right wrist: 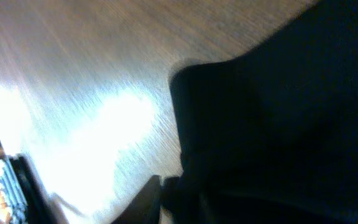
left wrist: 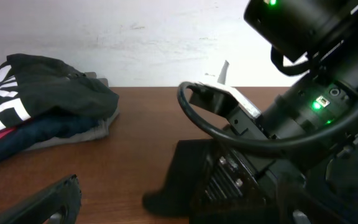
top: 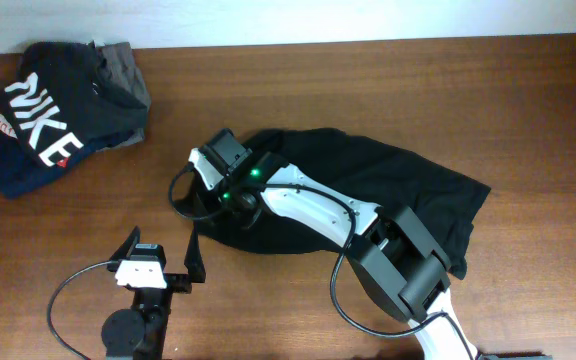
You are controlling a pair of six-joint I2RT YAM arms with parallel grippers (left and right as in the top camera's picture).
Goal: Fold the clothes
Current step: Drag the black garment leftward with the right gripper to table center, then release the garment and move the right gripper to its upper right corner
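Observation:
The clothes (top: 408,180), a black T-shirt, lie crumpled on the wooden table right of centre. My right arm reaches across them to their left edge. There my right gripper (top: 230,205) points down at the fabric. In the right wrist view the black cloth (right wrist: 278,112) fills the right side, and the right gripper (right wrist: 166,183) is closed on its edge, one finger (right wrist: 145,199) showing. My left gripper (top: 163,248) stands open just in front of that edge, holding nothing. In the left wrist view its left finger (left wrist: 51,199) shows, and the cloth's corner (left wrist: 179,168) lies ahead.
A stack of folded garments, the top one with white NIKE lettering (top: 43,125), sits at the back left with a grey garment (top: 123,65) behind it. The same stack (left wrist: 42,93) shows in the left wrist view. The right arm's cable (left wrist: 197,118) loops close ahead.

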